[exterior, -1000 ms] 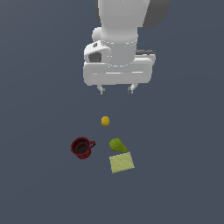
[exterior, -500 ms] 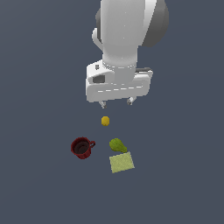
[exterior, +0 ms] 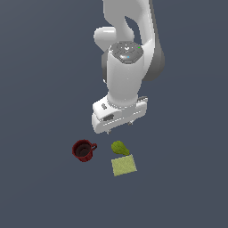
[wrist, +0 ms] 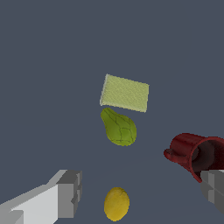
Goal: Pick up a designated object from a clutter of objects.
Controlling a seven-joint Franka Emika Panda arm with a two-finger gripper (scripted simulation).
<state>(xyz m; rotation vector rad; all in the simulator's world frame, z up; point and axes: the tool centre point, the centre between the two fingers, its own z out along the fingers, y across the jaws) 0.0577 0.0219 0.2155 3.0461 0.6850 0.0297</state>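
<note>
The green pear-shaped fruit point(exterior: 119, 148) lies on the grey floor, beside the dark red mug point(exterior: 83, 150) and the flat pale-green square pad point(exterior: 124, 165), whose edge it nearly touches. In the wrist view the fruit point(wrist: 119, 127) lies between the pad point(wrist: 125, 92) and the tiny yellow ball point(wrist: 116, 204), with the mug point(wrist: 197, 153) off to one side. My gripper point(exterior: 120, 128) hovers above the clutter, just beyond the fruit, open and empty. Its fingers point(wrist: 68, 192) stand wide apart either side of the ball point(wrist: 142, 190). The hand hides the ball in the exterior view.
The mug stands upright with its handle toward the fruit. The arm's white body point(exterior: 127, 75) rises behind the clutter. Only plain dark grey floor point(exterior: 44, 67) shows around the objects.
The hand has come down and toward the clutter, turning slightly. It now covers the yellow ball in the exterior view. The objects have not moved.
</note>
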